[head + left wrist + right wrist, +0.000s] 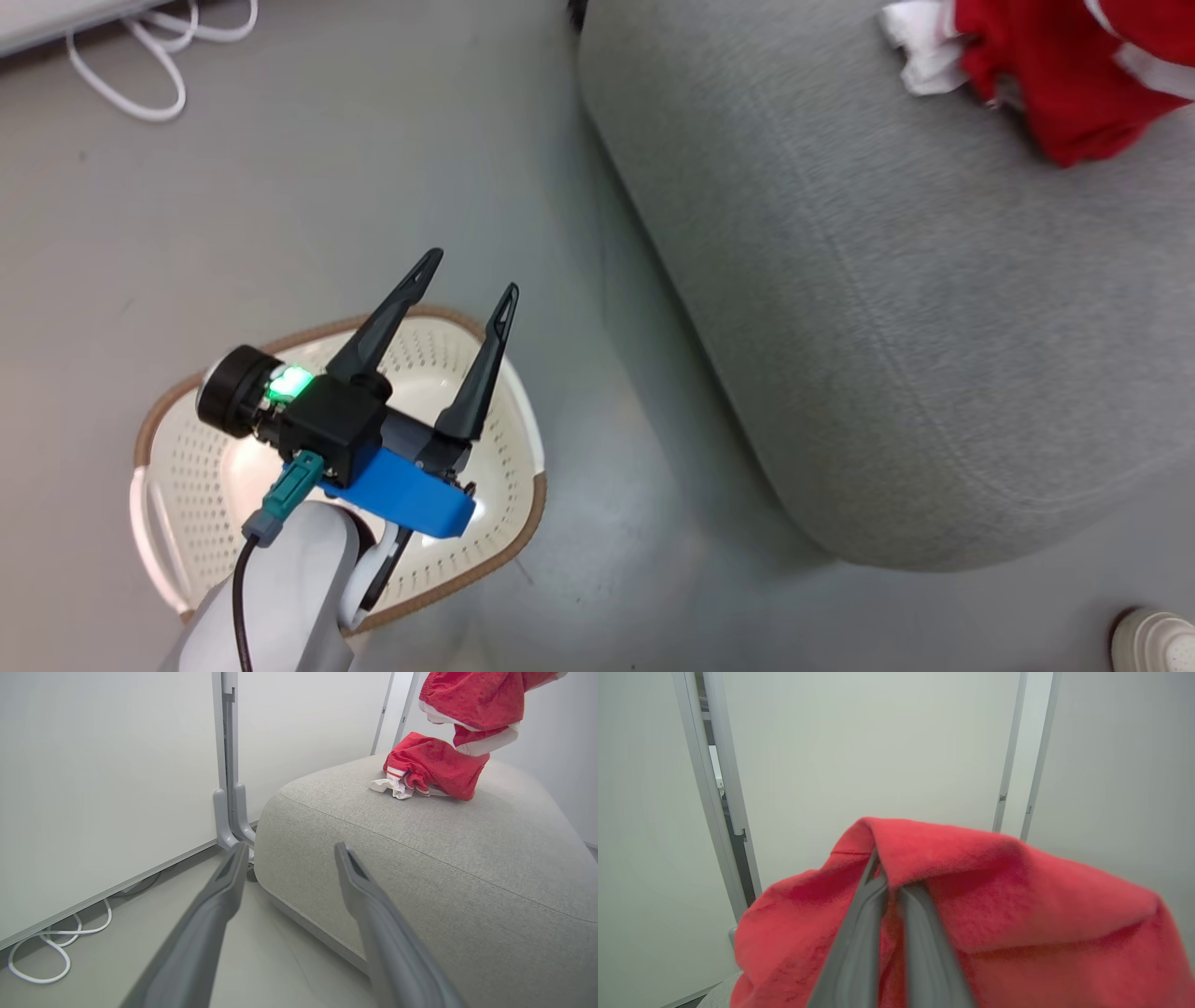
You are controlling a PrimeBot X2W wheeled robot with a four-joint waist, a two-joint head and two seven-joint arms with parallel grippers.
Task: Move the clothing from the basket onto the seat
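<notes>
The cream basket (210, 471) with its brown rim stands on the floor at the lower left, and no fabric shows inside it. My left gripper (472, 272) hovers over it, open and holding nothing; it shows likewise in the left wrist view (290, 845). To the right lies the grey seat (887, 327) (420, 858). One red garment (434, 765) with a white piece (390, 786) rests on its far end. A second red garment (472, 695) with white trim hangs just above it. My right gripper (888, 882) is shut on that red fabric (971, 905).
A white cable (140, 56) (42, 952) loops on the grey floor by the white wall panel. A grey post foot (229, 821) stands against the seat's corner. A person's pale shoe (1153, 639) shows at the lower right.
</notes>
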